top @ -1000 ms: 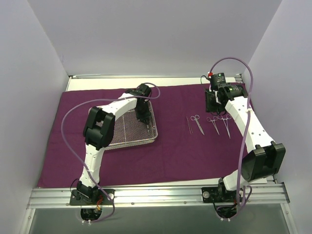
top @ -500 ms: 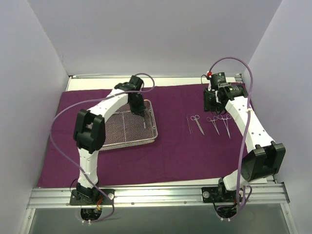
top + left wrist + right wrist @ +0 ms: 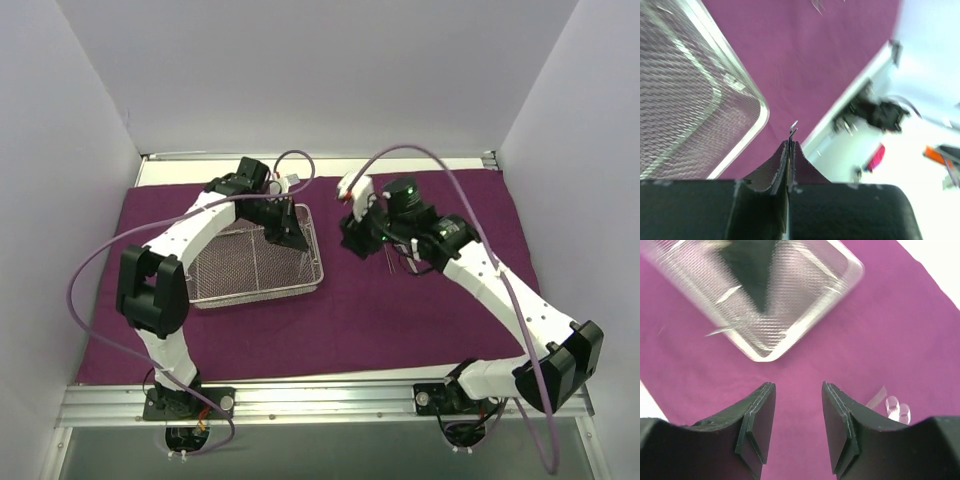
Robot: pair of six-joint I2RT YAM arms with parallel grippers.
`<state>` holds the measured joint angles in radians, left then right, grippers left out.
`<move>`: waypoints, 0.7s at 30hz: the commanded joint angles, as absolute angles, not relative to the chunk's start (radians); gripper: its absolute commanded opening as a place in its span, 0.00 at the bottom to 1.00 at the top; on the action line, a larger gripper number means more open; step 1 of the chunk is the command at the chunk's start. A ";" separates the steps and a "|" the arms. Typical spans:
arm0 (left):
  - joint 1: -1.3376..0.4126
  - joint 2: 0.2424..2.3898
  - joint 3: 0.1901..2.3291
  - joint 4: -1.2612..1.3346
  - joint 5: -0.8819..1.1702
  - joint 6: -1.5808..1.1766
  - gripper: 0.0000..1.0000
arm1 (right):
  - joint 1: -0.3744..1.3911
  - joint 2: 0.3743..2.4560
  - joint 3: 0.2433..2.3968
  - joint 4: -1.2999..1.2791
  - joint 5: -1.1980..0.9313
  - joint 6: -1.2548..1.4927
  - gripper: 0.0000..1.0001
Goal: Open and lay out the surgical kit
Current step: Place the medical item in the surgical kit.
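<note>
Over the right side of the tray (image 3: 318, 262), the left gripper (image 3: 285, 233) is pinched tight on a thin steel instrument (image 3: 792, 129), tip poking out past it. The right gripper (image 3: 352, 240) hovers just right over the cloth (image 3: 380, 320), jaws apart, empty, so nearer the layout spot imo.

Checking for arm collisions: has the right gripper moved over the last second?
Yes. The right gripper has swung left across the cloth, much closer to the mesh tray.

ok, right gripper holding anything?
No, the right gripper stands open in its wrist view, with only bare cloth showing in the gap.
</note>
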<state>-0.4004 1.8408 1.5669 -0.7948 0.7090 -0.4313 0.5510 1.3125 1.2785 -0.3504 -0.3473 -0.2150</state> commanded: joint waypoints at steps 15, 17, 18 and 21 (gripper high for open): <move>-0.463 1.687 1.381 -0.798 1.121 -0.341 0.02 | 0.847 1.308 1.311 -0.555 -0.434 -0.882 0.48; -0.477 1.698 1.384 -0.805 1.123 -0.342 0.02 | 0.874 1.313 1.316 -0.554 -0.439 -0.887 0.49; -0.482 1.703 1.393 -0.816 1.123 -0.342 0.02 | 0.882 1.316 1.321 -0.557 -0.440 -0.896 0.49; -0.495 1.715 1.402 -0.824 1.129 -0.345 0.02 | 0.920 1.334 1.327 -0.575 -0.437 -0.917 0.48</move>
